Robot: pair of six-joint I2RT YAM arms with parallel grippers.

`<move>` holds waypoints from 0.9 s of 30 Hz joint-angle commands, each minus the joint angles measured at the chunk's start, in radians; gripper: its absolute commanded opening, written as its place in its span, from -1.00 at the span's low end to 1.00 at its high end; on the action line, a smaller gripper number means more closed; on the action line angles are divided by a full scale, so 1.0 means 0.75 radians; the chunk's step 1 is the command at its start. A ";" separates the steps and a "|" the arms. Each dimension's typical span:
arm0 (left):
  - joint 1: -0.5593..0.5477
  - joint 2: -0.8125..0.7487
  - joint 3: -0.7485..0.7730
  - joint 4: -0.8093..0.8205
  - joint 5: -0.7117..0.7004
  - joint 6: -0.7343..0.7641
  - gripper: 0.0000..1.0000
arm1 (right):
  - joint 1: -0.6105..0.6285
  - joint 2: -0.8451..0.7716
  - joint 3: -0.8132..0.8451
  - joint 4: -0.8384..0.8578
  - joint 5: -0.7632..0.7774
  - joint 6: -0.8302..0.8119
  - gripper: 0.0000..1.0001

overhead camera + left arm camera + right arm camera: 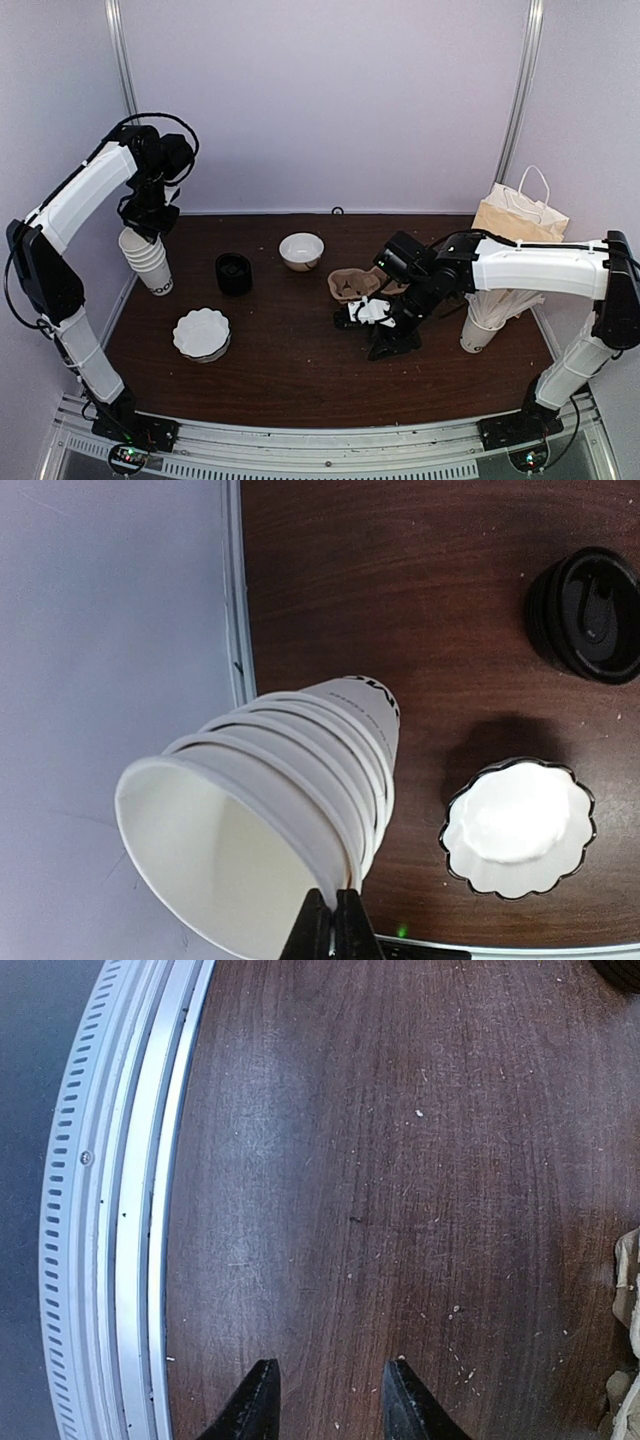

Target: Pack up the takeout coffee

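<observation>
A nested stack of white paper cups [150,262] hangs tilted in the air at the table's far left; it also shows in the left wrist view [320,750]. My left gripper [150,222] is above it, shut on the rim of the top cup [200,850], its tips [337,920] pinching the rim. I see no single cup apart from the stack, except the one that holds wrapped sticks. A stack of black lids [233,273] lies to the right of the cups and in the left wrist view [590,615]. My right gripper [388,343] is open and empty, low over bare table [325,1400].
A brown pulp cup carrier [355,285] lies by the right arm, its edge in the right wrist view [628,1360]. Also here are a white bowl [301,250], fluted white paper liners [201,333] [520,825], a cup of wrapped sticks [480,325] and a paper bag [520,215].
</observation>
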 commanded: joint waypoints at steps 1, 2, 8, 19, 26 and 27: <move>0.003 0.025 0.175 -0.043 -0.058 -0.032 -1.00 | -0.012 -0.053 -0.004 0.008 0.020 -0.004 -0.23; -0.018 0.031 0.193 -0.056 -0.147 -0.038 -1.00 | -0.012 -0.056 -0.004 0.009 0.018 -0.004 -0.23; -0.057 0.081 0.202 -0.072 -0.243 -0.066 -1.00 | -0.014 -0.042 0.016 -0.002 0.000 0.005 -0.23; -0.075 0.067 0.235 -0.016 -0.302 -0.050 -1.00 | -0.015 -0.036 0.020 -0.004 0.001 0.004 -0.23; 0.015 0.152 0.280 -0.055 -0.013 -0.042 -1.00 | -0.016 -0.044 0.015 -0.004 0.011 -0.002 -0.22; 0.015 0.164 0.268 -0.057 -0.033 -0.044 -1.00 | -0.017 -0.051 0.007 -0.002 0.015 -0.002 -0.22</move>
